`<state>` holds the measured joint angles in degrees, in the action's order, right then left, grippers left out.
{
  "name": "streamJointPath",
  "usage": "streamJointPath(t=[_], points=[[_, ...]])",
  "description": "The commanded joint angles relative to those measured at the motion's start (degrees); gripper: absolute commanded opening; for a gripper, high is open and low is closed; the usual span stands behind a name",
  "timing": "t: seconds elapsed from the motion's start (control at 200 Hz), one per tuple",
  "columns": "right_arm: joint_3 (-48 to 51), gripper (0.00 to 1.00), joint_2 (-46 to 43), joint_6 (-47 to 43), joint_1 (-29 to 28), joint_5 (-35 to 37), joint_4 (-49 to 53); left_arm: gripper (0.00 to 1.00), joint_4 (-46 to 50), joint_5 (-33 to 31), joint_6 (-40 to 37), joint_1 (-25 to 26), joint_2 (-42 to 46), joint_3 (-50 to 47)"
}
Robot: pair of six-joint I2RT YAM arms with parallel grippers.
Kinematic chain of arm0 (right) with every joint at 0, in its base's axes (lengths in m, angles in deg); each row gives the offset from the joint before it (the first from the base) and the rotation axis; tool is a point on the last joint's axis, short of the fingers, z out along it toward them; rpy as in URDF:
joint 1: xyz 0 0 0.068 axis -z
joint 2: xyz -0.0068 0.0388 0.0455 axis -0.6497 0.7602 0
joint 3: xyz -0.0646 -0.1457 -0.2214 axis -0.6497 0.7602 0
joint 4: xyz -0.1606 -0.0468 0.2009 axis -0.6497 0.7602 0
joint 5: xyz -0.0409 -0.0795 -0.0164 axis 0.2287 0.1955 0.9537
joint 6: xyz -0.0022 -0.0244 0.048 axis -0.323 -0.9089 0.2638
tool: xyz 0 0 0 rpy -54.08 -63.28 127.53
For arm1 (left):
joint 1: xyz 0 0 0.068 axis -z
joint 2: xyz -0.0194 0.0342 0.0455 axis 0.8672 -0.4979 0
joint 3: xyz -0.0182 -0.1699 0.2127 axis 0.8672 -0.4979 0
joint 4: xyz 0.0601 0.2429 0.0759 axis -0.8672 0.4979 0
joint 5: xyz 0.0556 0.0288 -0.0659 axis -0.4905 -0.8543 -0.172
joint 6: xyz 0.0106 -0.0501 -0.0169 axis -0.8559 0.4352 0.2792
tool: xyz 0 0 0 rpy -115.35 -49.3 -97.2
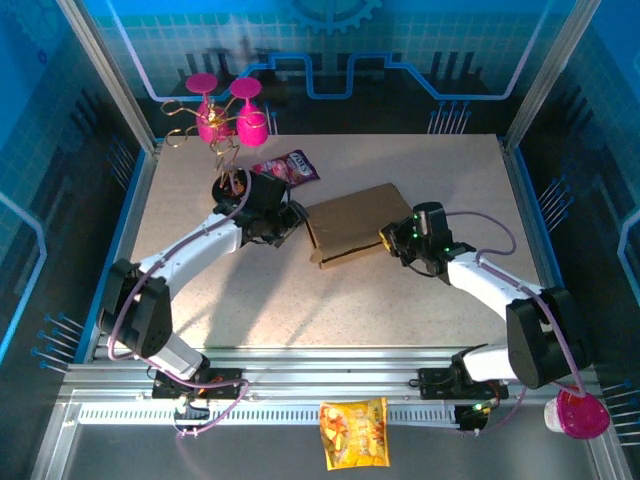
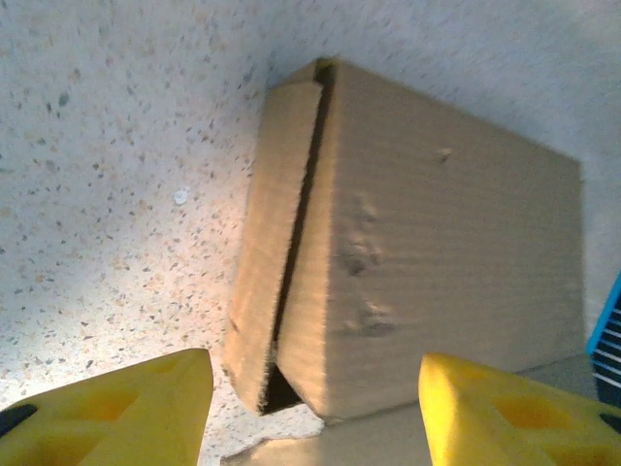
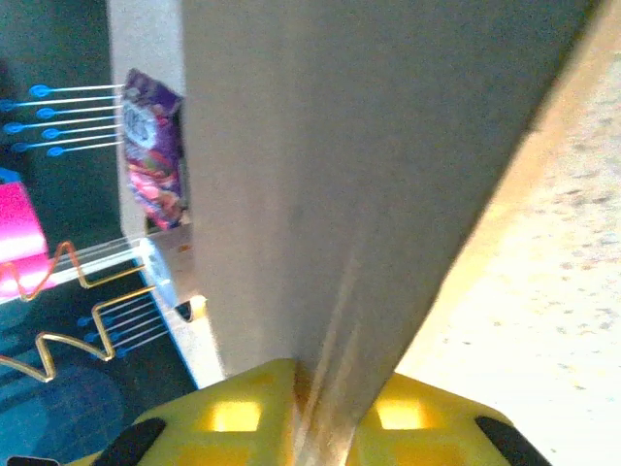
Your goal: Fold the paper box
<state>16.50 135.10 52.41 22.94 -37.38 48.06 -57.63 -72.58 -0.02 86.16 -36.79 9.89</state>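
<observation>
The plain brown corrugated paper box [image 1: 352, 225] lies closed and shallow at the centre of the speckled stone-look worktop [image 1: 250, 300], between the two arms. The right hand [image 3: 330, 388] is opening at the box's edge at about 4 o'clock, with its yellow fingers [image 3: 243, 417] slightly apart. The left hand [image 2: 315, 374] is released at the box's 9 o'clock side, its jaws spread wide around the near corner without touching it.

Judging from this, the main risk is at the long side flap [image 2: 277, 243]. A dark slit runs between it and the lid panel [image 2: 446, 262], widening to a gap at the near corner, so it looks untucked. If the left hand pushes in off line, the flap could buckle outward instead of seating. The worktop looks smooth, so the light box could slide or swing toward the crinkly purple snack packet [image 1: 287, 167] at its 11 o'clock unless a hand steadies it. A hard pinch or a twist on a single wall could crease or tear the board.

The cardboard is matte and fibrous, with faint ribbing. The lid panel carries a few shallow dents, which suggests it marks easily. Cut edges show rough, slightly frayed fluting.
</observation>
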Motion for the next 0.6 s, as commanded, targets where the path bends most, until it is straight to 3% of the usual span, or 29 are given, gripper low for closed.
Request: streamJointPath(t=[0.0,0.23,0.405,0.595], points=[[-0.87,0.37,2.07,-2.56,1.48,-2.76,8.46,0.59,-0.62,4.76,-2.74,-0.42,-3.38,1.72],[-7.76,0.54,2.47,-8.79,2.29,-3.24,18.55,0.60,-7.14,8.35,-3.72,-0.36,-9.52,0.01],[-13.18,0.57,-0.83,-14.45,3.45,-0.78,24.58,0.59,-11.44,8.72,-4.44,-0.38,-10.83,-0.71],[-18.24,0.59,-2.51,-24.08,8.75,2.73,29.29,0.48,-10.93,9.58,-5.54,-0.39,-12.71,-1.09]])
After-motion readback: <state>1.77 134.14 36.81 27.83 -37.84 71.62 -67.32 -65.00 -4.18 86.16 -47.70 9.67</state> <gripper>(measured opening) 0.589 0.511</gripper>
